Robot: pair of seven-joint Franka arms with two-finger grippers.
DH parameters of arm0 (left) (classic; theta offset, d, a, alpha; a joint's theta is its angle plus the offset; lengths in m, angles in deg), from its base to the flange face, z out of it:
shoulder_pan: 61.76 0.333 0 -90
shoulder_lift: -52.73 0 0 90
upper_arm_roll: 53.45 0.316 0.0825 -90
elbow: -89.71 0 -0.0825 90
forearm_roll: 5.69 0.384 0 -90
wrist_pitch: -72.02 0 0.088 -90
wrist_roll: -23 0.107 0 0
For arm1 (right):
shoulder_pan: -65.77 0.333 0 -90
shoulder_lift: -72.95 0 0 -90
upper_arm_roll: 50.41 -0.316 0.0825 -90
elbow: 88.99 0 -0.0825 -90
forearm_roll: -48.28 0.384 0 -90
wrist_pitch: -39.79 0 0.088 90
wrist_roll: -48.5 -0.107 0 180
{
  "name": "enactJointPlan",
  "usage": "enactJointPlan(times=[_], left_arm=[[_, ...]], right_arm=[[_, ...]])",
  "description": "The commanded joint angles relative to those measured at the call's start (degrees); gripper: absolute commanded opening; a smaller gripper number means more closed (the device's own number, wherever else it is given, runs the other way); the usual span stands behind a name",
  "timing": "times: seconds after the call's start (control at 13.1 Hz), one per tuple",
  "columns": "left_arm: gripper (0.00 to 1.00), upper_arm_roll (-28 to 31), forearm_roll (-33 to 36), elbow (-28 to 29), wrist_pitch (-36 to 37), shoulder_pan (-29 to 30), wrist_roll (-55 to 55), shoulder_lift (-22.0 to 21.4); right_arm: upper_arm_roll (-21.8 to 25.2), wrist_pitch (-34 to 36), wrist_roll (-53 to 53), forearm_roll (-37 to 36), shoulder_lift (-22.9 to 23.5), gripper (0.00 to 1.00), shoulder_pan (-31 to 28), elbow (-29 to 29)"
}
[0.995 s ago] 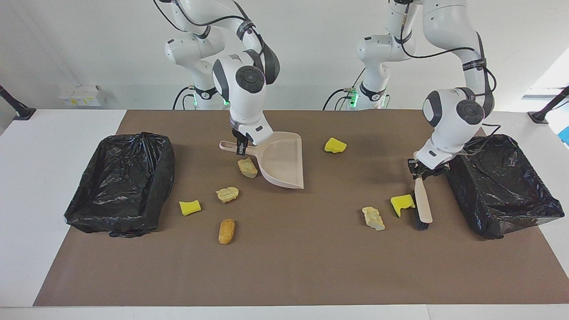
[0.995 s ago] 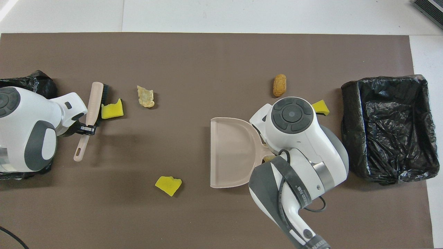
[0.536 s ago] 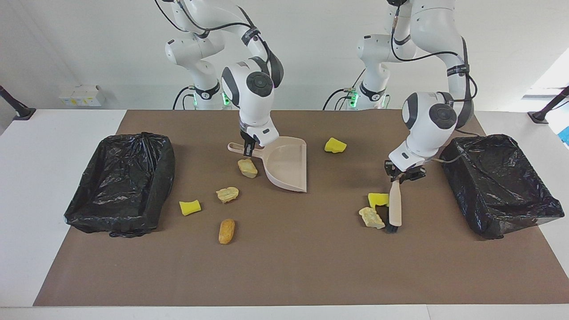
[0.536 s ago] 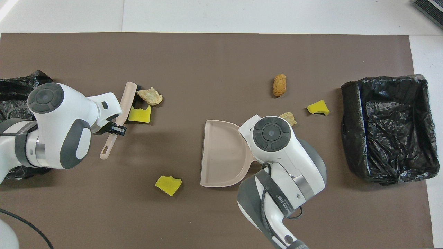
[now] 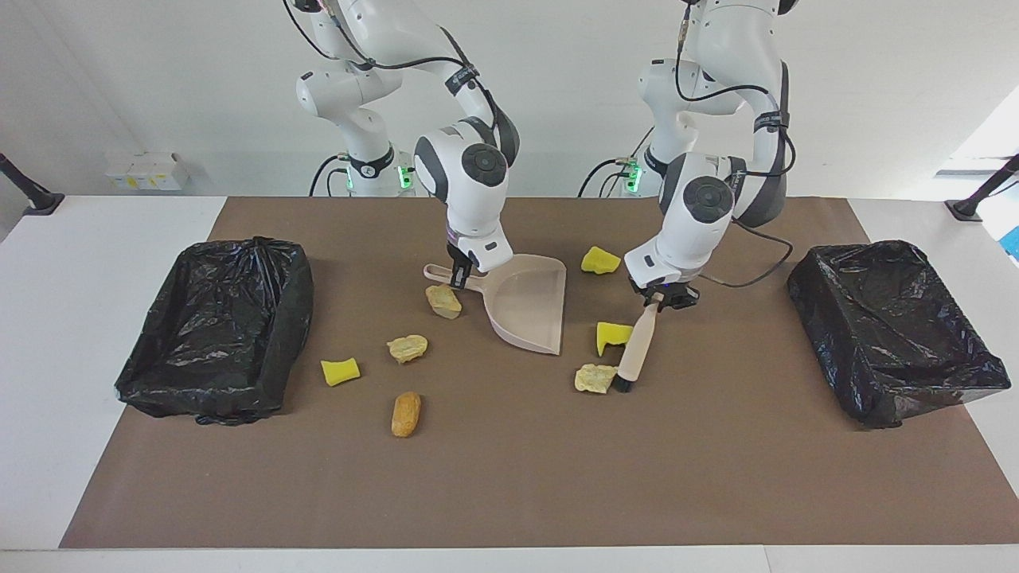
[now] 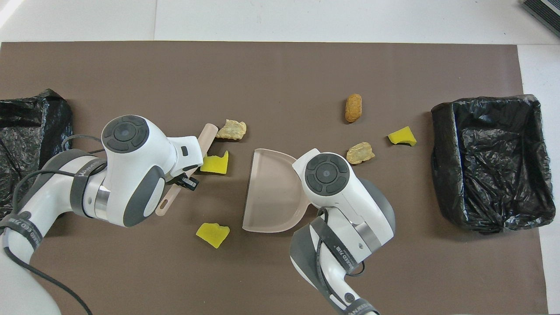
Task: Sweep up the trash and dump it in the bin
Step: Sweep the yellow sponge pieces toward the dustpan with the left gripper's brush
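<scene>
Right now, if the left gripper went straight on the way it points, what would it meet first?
The left gripper, shut on the brush, angles down: probably the brown mat first, beside the yellow sponge piece.

Seven scraps of trash are counted on the bench: three yellow sponge pieces, three pale beige chunks, and one orange-brown lump. Two black-lined bins are seen, one dustpan and one brush.
</scene>
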Motion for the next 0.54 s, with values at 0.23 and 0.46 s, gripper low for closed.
enactJointPlan(times=[0.23,0.46], left_arm=[[0.00,1.0,0.2,-13.4,5.8,1.0,4.8,4.5],[0.00,1.1,4.4,-15.5,-3.0,1.6,5.1,10.6]], right_arm=[[-0.1,2.0,-1.0,-0.7,-0.3,0.00,-0.1,0.8],[-0.1,1.9,-1.3,-0.7,-0.3,0.00,-0.1,0.8]])
